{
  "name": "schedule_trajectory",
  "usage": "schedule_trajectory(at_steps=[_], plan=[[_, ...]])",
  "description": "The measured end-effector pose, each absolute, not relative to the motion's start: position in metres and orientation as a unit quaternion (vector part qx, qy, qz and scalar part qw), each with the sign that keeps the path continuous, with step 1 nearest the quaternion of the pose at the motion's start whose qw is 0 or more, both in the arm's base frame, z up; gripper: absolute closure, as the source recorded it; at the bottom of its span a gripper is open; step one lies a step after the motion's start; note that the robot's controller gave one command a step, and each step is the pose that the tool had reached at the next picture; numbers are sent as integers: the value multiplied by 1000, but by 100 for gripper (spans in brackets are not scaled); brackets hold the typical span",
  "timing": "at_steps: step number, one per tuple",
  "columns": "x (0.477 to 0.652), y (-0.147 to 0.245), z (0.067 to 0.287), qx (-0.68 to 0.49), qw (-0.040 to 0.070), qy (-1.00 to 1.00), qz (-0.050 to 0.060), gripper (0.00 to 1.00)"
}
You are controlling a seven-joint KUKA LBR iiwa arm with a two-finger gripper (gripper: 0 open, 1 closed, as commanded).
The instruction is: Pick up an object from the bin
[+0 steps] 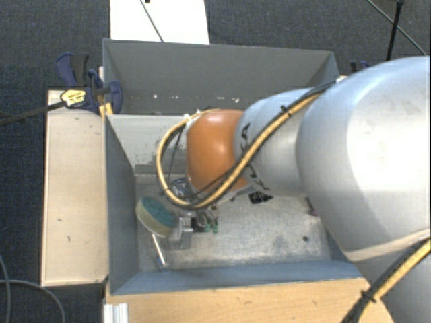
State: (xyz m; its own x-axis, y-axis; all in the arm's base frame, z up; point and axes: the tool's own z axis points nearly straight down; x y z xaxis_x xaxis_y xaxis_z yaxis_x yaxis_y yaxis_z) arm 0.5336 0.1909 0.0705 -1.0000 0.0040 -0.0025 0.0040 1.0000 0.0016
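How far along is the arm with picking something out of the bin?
Done: the gripper is down near the bin floor, left side, beside a round teal-topped disc. In hand: the grasp itself; I cannot tell whether anything is held. Left: lifting a thing clear of the bin.

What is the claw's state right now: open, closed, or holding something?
Claw: cannot be told; it is low in the bin, beside a teal disc.
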Motion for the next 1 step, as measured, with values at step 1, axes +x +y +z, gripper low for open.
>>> schedule_trajectory(at_steps=[1], plan=[[538,128,70,-104,0,995,-1,0]])
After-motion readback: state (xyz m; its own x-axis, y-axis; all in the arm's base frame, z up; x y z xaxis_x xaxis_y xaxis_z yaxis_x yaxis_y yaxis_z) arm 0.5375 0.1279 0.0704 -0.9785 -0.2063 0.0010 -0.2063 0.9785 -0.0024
